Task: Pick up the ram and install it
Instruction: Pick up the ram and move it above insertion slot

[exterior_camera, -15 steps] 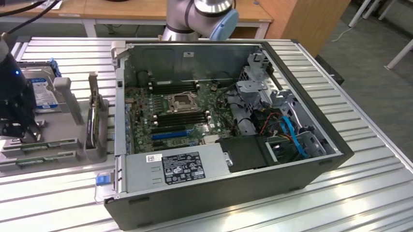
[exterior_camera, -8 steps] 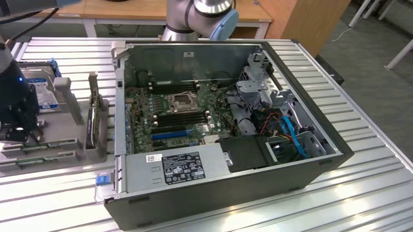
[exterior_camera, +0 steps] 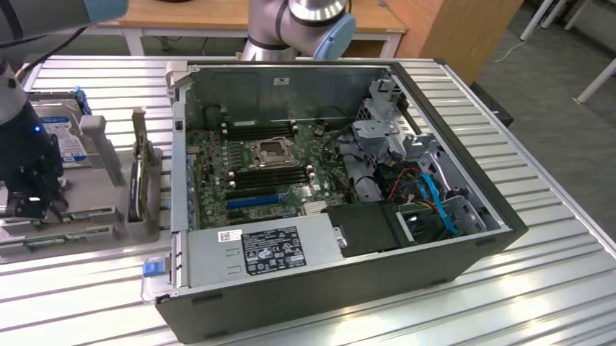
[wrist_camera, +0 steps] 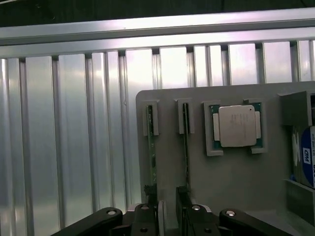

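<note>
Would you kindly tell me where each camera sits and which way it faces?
Exterior view: off the arm, above, looking down at the open computer case and grey holder; arm and gripper show at its left.
Wrist view: on the wrist, looking down onto the holder's ram sticks and processor; open gripper shows.
Shared: holder, gripper, slatted table.

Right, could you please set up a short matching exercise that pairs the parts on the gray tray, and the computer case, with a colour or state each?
Things:
1. ram sticks
2. processor chip
3. hard drive
4. computer case

Colour or state:
A. silver, lying flat in a square recess
B. lying with its side open
C. standing on edge in narrow slots
D. carries a blue label

Pairs: 1-C, 2-A, 3-D, 4-B
</note>
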You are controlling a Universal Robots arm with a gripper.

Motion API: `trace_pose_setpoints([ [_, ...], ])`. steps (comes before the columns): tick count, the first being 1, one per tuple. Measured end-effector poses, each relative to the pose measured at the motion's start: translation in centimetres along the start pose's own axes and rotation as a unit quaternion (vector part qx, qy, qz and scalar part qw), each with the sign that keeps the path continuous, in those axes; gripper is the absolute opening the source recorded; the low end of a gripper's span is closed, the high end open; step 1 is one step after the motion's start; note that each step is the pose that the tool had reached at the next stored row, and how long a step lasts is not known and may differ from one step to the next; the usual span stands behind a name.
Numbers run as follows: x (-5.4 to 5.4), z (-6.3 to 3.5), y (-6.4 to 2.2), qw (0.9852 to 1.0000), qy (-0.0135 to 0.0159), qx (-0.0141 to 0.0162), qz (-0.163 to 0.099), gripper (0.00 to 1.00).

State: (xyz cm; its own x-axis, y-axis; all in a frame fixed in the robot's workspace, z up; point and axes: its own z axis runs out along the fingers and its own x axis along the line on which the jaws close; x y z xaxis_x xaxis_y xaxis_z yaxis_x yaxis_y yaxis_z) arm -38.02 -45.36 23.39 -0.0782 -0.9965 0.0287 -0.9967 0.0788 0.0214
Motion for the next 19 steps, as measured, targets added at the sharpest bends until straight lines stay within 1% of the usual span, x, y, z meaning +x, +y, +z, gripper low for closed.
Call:
trace_pose_setpoints([
  [5,0.0,0.88,-0.02,1.0,0.0002,0.0,0.002,0.3],
  [10,0.1,0.91,-0.02,1.0,0.0002,0.0,0.002,0.3],
  [14,0.9,0.99,-0.09,1.0,0.0002,0.0,0.002,0.3],
  [16,1.0,1.04,-0.11,1.0,0.0001,0.0,0.002,0.3],
  [19,1.0,1.55,-0.11,1.0,0.0001,0.0,0.002,0.3],
])
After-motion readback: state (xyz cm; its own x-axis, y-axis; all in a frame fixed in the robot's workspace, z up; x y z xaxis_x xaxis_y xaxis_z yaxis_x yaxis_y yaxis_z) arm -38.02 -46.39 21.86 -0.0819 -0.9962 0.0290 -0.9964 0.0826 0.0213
